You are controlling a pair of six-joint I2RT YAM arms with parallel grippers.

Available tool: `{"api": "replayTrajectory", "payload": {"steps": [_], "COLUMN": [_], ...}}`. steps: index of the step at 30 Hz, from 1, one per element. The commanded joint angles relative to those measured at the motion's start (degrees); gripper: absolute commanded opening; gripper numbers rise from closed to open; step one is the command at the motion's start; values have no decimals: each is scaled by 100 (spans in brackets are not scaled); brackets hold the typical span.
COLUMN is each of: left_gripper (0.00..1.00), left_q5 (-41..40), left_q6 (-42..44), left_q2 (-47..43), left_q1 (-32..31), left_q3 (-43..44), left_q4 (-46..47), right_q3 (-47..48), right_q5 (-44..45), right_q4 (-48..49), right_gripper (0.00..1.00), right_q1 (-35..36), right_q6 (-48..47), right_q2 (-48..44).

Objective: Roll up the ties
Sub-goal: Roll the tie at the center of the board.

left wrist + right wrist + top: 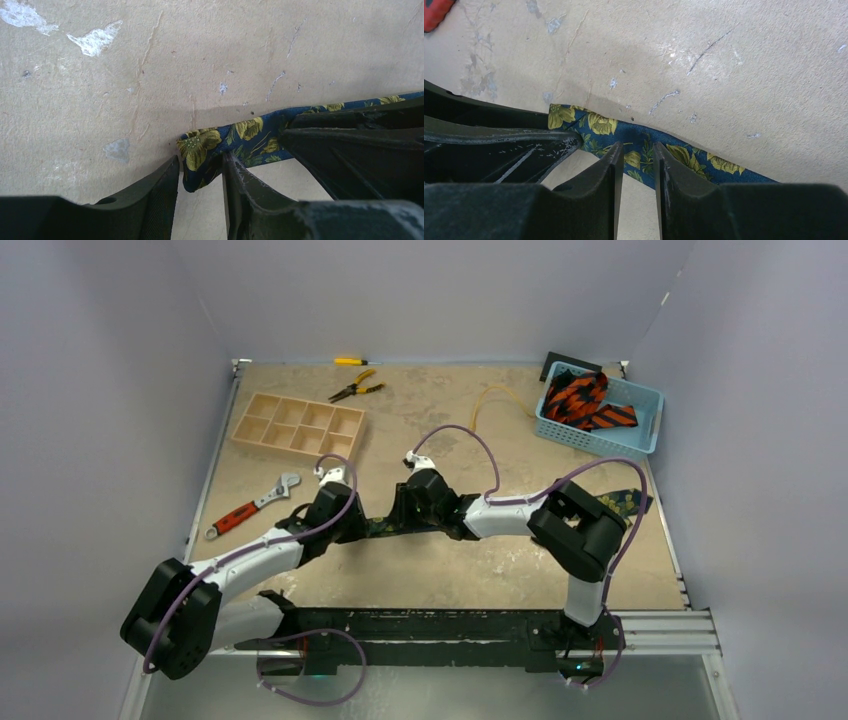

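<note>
Left claw (200,167): jaws part-way apart, with the folded end of the navy tie (250,131) (yellow flower print) sitting between them. The cloth fills the gap and seems to touch both fingers (160,200). I cannot tell whether it is pinched or only resting there.

Right claw (636,152): just to the right of the left one, the two nearly touching. Its jaws are part-way apart and nothing is clamped between them. The tie runs crosswise under the tips of both fingers (664,175) and shows on either side. I cannot tell whether the tips press on the cloth.

The tie lies flat on the scuffed tan table (450,575), mid-table. It runs from the left claw rightward past the right arm to its wider end near the right edge.

Further out:
- Far right corner: a blue basket (595,438) holding the orange-and-black ties (585,400).
- Just left of the basket: a thin yellow cord (490,398) in a loop.
- Far left: a wooden divided tray (245,420).
- Beyond the tray: yellow-handled pliers (355,390) and a yellow screwdriver (350,361).
- Left side, beside the left arm: a red-handled adjustable wrench (250,512).
</note>
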Motion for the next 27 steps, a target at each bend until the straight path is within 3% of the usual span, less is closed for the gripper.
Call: {"api": "replayTrajectory", "payload": {"steps": [1, 10, 12, 19, 27], "left_gripper": [35, 11, 0, 0, 0], "left_q5": [47, 136, 189, -92, -237], "left_q6": [-53, -101, -122, -24, 168], "left_q2": [-127, -225, -228, -448, -431], "left_q1": [67, 150, 158, 154, 155], "left_q3": [-31, -152, -180, -179, -57], "left_q4": [122, 261, 310, 116, -108], "right_q3": [-36, -58, -60, -299, 241], "right_q5": [69, 42, 44, -11, -209], "right_q4": [167, 219, 220, 516, 262], "right_gripper": [31, 31, 31, 33, 28], "right_q1": [40, 83, 87, 87, 210], "right_q6": [-104, -113, -118, -48, 192], "right_q2": [-163, -141, -152, -608, -202]}}
